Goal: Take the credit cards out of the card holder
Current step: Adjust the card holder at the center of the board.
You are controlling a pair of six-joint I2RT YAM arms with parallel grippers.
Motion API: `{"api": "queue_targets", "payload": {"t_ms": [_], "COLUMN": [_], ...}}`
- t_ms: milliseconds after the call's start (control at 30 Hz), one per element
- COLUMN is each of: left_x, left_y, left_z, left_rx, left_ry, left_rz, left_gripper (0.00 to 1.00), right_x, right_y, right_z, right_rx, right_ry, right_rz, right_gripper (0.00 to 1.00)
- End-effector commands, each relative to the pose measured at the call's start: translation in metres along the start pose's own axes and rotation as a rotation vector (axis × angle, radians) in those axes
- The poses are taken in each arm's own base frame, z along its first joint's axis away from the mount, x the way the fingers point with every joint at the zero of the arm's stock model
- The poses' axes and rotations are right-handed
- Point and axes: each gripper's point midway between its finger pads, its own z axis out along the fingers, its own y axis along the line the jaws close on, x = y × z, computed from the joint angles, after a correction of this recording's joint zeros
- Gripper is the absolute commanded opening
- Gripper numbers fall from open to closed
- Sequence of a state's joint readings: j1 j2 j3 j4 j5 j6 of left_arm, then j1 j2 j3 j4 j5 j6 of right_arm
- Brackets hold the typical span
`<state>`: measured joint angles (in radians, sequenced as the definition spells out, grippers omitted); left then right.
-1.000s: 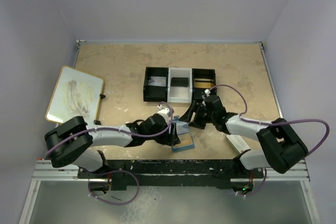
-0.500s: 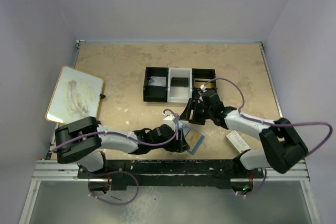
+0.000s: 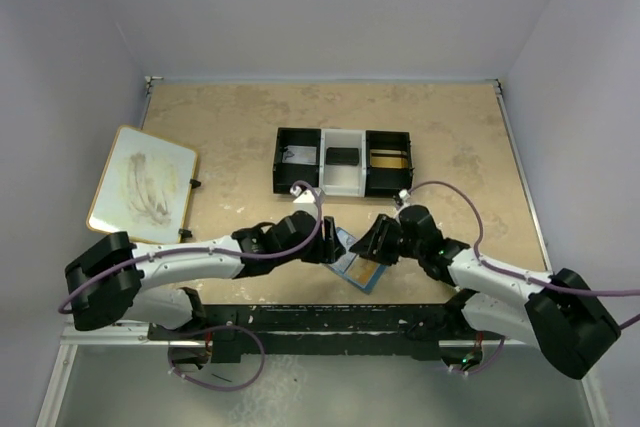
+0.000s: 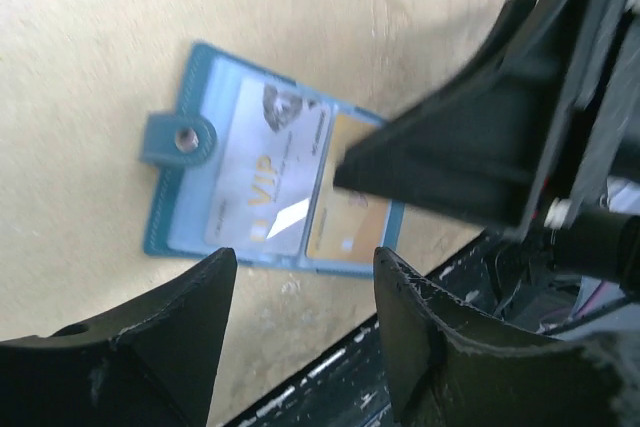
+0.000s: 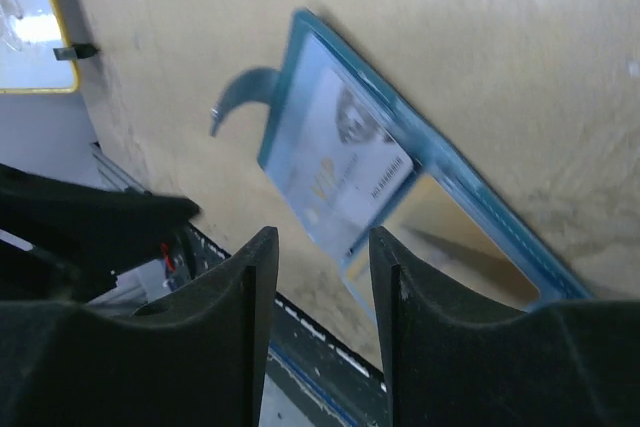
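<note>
Open wallet on the table, both cards in their pockets.
The blue wallet (image 4: 165,215) lies spread flat near the table's (image 3: 240,127) near edge, its snap tab (image 4: 180,139) sticking out at one side. A pale card (image 4: 262,172) printed "VIP" fills the pocket by the tab, and a gold card (image 4: 350,222) fills the other. The left gripper (image 4: 305,262) and right gripper (image 5: 322,237) hang close over it from opposite sides, each with fingers apart and nothing between them.

left fingers (image 4: 150,357) apart, right fingers (image 5: 222,337) apart, both empty, held low
</note>
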<state>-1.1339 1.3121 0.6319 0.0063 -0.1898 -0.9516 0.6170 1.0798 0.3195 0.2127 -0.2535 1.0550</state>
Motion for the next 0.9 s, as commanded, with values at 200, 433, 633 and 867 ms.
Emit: {"api": "queue_targets", "payload": {"t_ms": [200, 433, 633, 867], "left_x": [-0.038, -0.025, -0.025, -0.029], "left_y": [-0.008, -0.016, 0.001, 0.026], "left_z": [0.016, 0.034, 0.046, 0.060], "left_rx": [0.016, 0.038, -0.065, -0.225], "left_ry": [0.036, 0.128, 0.137, 0.148], "left_rz": [0.077, 0.120, 0.148, 0.208], "left_gripper": [0.49, 0.40, 0.34, 0.23], "right_x": [0.025, 0.024, 0.033, 0.026], "right_y": [-0.007, -0.023, -0.036, -0.036], "right_z": [0.000, 0.009, 0.012, 0.018], "right_rx": [-0.090, -0.031, -0.051, -0.023], "right_ry": [0.027, 0.007, 0.002, -0.015], "right_rz": [0.145, 0.194, 0.268, 0.266], "right_gripper": [0.41, 0.36, 0.29, 0.26]}}
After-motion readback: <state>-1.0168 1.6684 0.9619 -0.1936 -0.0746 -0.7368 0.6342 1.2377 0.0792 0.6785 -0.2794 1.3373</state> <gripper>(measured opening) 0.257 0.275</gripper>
